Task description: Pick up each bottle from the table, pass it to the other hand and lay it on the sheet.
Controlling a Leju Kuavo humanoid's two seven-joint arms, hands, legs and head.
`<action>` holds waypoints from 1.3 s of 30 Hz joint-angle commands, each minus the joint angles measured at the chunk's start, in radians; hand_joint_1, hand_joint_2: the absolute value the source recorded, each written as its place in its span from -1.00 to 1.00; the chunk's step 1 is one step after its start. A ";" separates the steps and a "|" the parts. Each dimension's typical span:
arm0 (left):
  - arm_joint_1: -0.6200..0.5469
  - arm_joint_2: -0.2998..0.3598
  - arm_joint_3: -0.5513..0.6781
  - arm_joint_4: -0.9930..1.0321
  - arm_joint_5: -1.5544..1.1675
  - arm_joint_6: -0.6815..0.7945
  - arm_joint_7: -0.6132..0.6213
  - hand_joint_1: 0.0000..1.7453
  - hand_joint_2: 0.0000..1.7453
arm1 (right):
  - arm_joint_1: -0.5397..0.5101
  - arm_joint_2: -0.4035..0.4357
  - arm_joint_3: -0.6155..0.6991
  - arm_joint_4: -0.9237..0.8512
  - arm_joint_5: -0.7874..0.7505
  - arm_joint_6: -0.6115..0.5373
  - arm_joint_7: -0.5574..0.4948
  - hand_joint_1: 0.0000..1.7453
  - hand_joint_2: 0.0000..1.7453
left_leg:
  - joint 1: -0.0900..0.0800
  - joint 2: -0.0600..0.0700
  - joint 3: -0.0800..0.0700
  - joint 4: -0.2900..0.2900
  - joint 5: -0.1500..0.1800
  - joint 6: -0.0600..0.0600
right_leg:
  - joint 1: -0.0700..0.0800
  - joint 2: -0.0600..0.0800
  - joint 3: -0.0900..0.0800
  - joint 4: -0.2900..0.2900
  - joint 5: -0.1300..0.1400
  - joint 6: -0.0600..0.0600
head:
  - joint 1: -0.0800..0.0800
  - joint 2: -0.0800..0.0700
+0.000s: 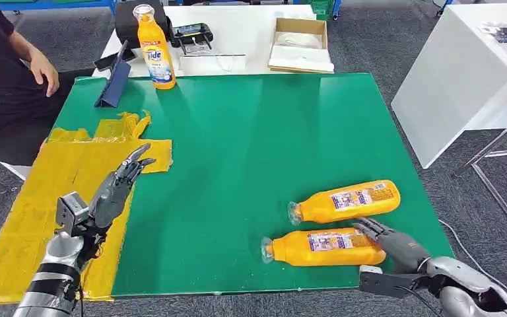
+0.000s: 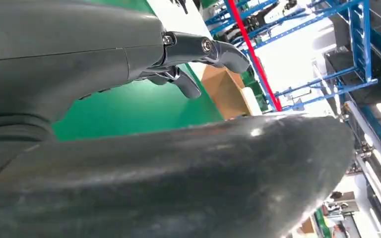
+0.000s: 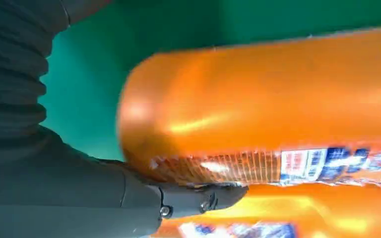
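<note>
presently the right hand [image 1: 396, 243] sits at the base end of the near bottle [image 1: 323, 247], which lies on its side on the green mat [image 1: 251, 165] near the front edge, cap pointing toward the robot's left. fingers [image 1: 370, 228] reach over the bottle's base, into the gap between it and the far bottle [image 1: 346, 201]; in the right wrist view a dark finger [image 3: 203, 196] lies against the label side of the near bottle. the hand does not grip the bottle — contact is plain, but the hand is open.

the far bottle lies just beyond the near one, also on its side, roughly parallel, cap to the robot's left, not touching it as far as the head view shows.

a third bottle [image 1: 156, 49] stands upright at the far edge of the mat, well apart from both hands.

the left hand [image 1: 115, 191] hovers over the right edge of the yellow sheet [image 1: 39, 198], fingers extended and apart, holding nothing. the sheet covers the mat's left side and carries no bottle.

containers — an open cardboard box [image 1: 302, 45] rests on the white table [image 1: 237, 26] beyond the mat, with pale, white material inside; it cannot be identified.

a person's hand [image 1: 43, 69] rests at the far left, beside a blue stand [image 1: 113, 86].
</note>
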 commanded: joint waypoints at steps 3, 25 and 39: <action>-0.035 -0.021 -0.040 0.067 0.006 0.005 0.024 -1.00 -1.00 | -0.035 0.289 0.101 0.373 0.153 -0.125 -0.016 -1.00 1.00 | 0.004 0.002 0.011 -0.005 0.000 -0.002 | 0.003 0.008 0.010 -0.006 0.001 -0.002 | 0.001 0.000; -0.052 -0.023 -0.034 0.084 0.014 0.011 0.038 -1.00 -1.00 | 0.001 0.230 0.060 0.205 0.095 -0.082 -0.064 -1.00 1.00 | 0.007 0.012 0.022 -0.003 -0.004 -0.005 | 0.006 0.018 0.016 -0.003 0.002 -0.006 | 0.001 0.000; -0.050 -0.030 -0.026 0.076 0.021 0.018 0.048 -1.00 -1.00 | 0.033 0.314 0.032 0.187 0.102 -0.138 -0.099 -1.00 1.00 | 0.007 0.016 0.018 -0.002 -0.005 -0.005 | 0.007 0.021 0.012 -0.002 0.002 -0.006 | 0.001 0.000</action>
